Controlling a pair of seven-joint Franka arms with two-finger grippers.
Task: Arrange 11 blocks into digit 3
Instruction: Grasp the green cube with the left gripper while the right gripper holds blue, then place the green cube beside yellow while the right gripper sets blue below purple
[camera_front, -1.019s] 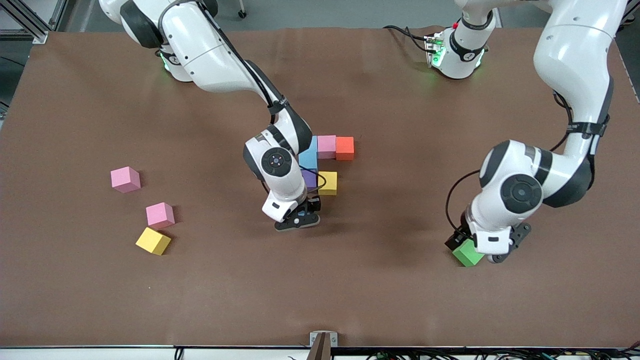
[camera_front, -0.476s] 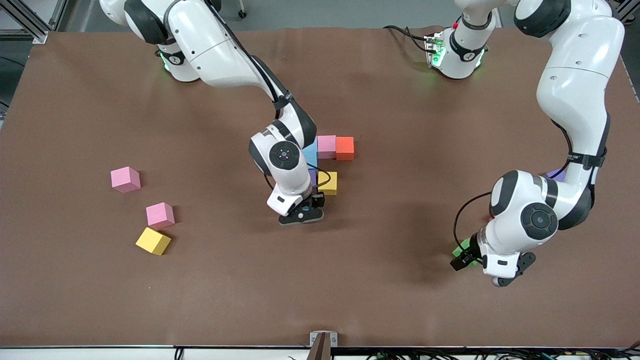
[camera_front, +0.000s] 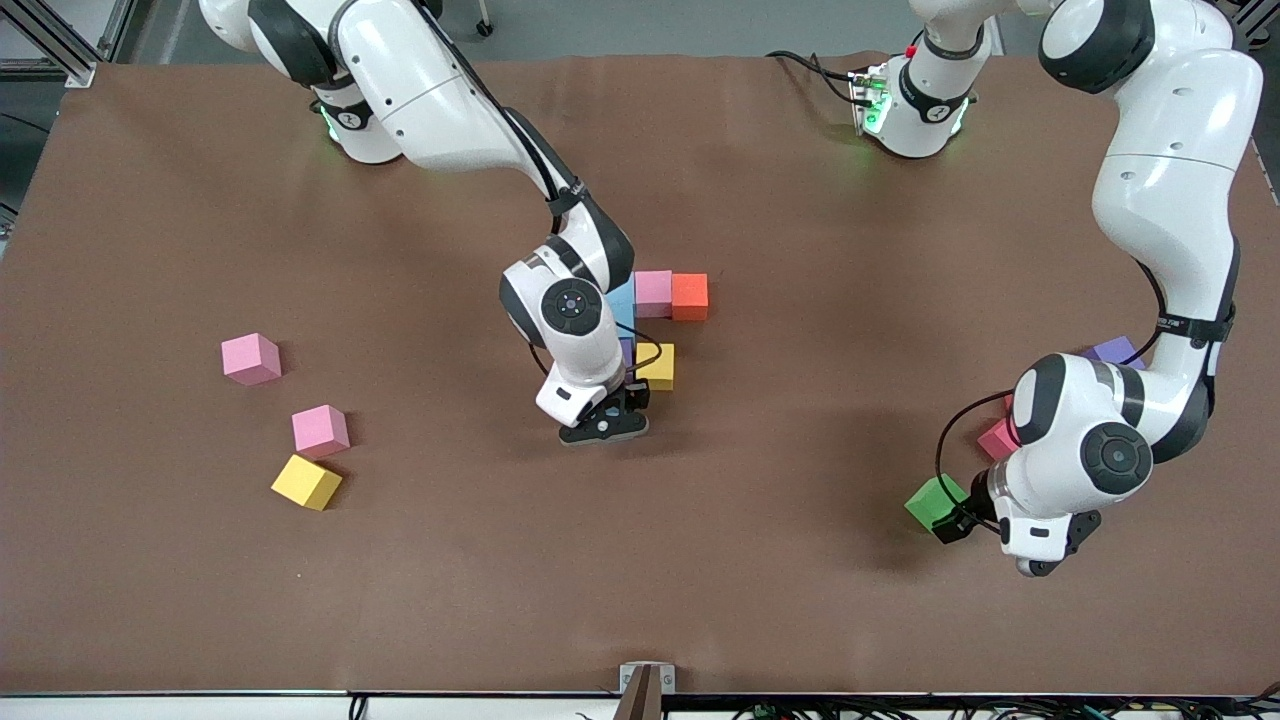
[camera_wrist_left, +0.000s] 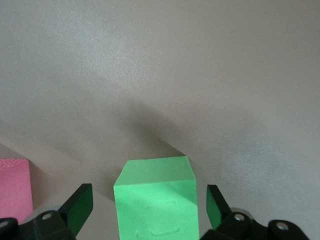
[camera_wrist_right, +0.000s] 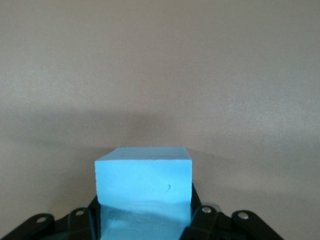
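Since a second ago the left arm has swung toward its own end of the table, uncovering the green block, a red block and a purple block near that end. Meanwhile the right gripper has edged slightly toward the yellow block of the unfinished digit 3.

From the front, the left gripper sits low just beside the green block, its fingers hidden under the wrist. Its wrist camera fills that in: the green block stands on the table between the two dark fingers, which are spread wide with a gap on each side. A pink-red block shows at that picture's edge.

Seen from the front, the right gripper is only a dark base, with the block it carries hidden. Its wrist view shows a light blue block pinched between the jaws, low over the bare table.

At the table's middle, the partial figure is a light blue block, a pink block and an orange block in a row. A purple block sits nearer the front camera, mostly hidden by the arm, with the yellow one beside it.

Toward the right arm's end of the table lie two loose pink blocks and a loose yellow block.

The right arm reaches down from its base with the elbow bent and the wrist pointing down. The left arm loops out high and folds back, forearm down.
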